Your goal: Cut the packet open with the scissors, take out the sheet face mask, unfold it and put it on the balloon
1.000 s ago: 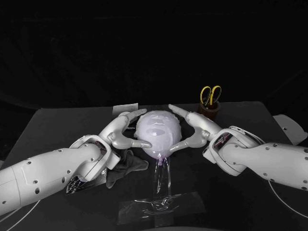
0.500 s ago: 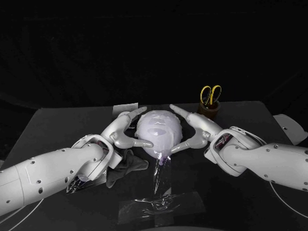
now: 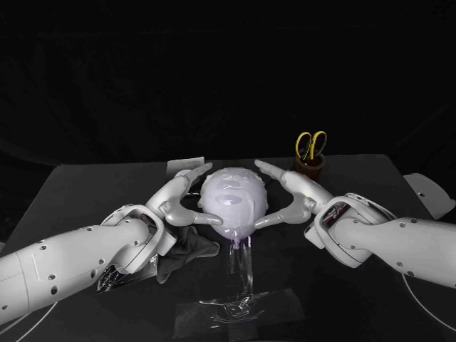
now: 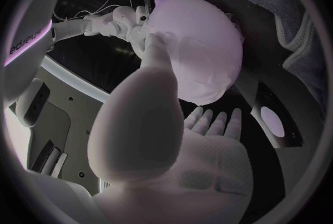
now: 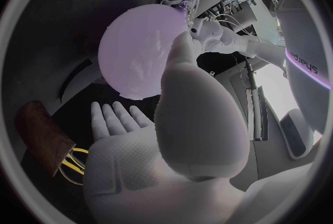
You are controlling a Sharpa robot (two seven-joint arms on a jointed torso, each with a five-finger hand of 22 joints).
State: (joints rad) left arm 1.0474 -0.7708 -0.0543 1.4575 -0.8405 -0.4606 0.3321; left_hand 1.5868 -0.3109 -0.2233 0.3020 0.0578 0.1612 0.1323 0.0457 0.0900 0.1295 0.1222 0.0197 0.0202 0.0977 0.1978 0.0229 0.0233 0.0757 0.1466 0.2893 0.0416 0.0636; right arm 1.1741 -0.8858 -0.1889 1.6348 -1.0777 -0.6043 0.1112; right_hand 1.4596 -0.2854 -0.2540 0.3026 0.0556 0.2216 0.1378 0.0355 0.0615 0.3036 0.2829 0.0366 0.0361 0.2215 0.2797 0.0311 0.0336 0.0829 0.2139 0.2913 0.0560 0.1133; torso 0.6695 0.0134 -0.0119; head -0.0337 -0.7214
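Mask [image 3: 231,187] lies draped over balloon [image 3: 234,205], which sits on a clear stand [image 3: 239,267] mid-table. Left hand [image 3: 182,196] flanks the balloon's left side, fingers spread and not clenched, thumb pressing the mask low on the front. Right hand [image 3: 290,192] mirrors it on the right side, fingers apart, thumb touching near the bottom. Neither grasps anything. Dark cloth [image 3: 182,249] lies beside the left wrist. Packet [image 3: 190,159] is behind the left fingers. Scissors [image 3: 311,144] stand in a brown holder [image 3: 308,168] at back right.

Our left hand [image 3: 184,194] and right hand [image 3: 286,191] flank the balloon [image 5: 135,49], fingers [image 3: 192,171] straight and spread, each thumb pressing its lower side.
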